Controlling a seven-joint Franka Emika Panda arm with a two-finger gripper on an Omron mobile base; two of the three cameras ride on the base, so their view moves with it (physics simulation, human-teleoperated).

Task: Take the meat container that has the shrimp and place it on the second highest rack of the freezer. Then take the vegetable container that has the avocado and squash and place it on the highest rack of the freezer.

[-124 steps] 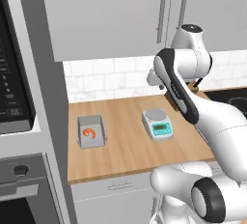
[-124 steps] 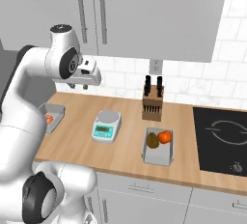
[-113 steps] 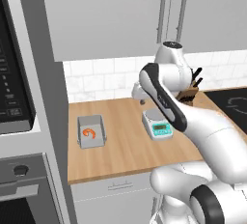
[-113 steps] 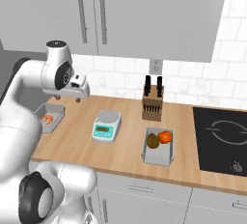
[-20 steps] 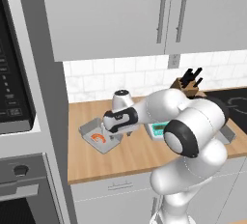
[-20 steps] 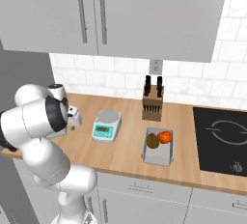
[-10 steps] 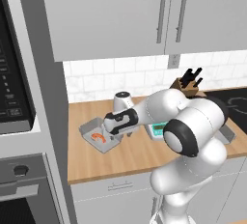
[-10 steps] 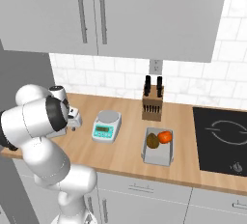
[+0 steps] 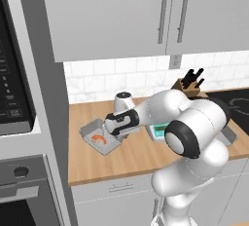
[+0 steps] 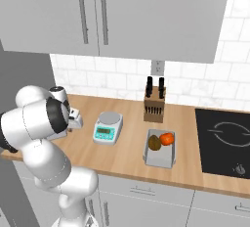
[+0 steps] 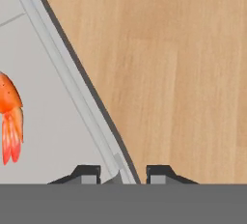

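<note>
Gripper [image 11: 123,172] set low over right rim of meat tray [image 9: 92,133] on wooden counter [image 9: 126,159]. Fingers narrowed, one either side of tray wall; firm hold cannot be told. Shrimp [image 11: 9,114] seen inside tray. Vegetable tray [image 10: 158,155] with avocado [image 10: 155,142] and squash [image 10: 167,138] placed well apart, beyond scale [image 10: 108,127], near knife block [image 10: 155,104].

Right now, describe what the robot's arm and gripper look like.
The arm is built of glossy white rounded shells with dark grey to black bands at the joints, bulbous at the elbow. The gripper ends in two small dark finger tips with lighter grey pads. No cables or markings are visible.
</note>
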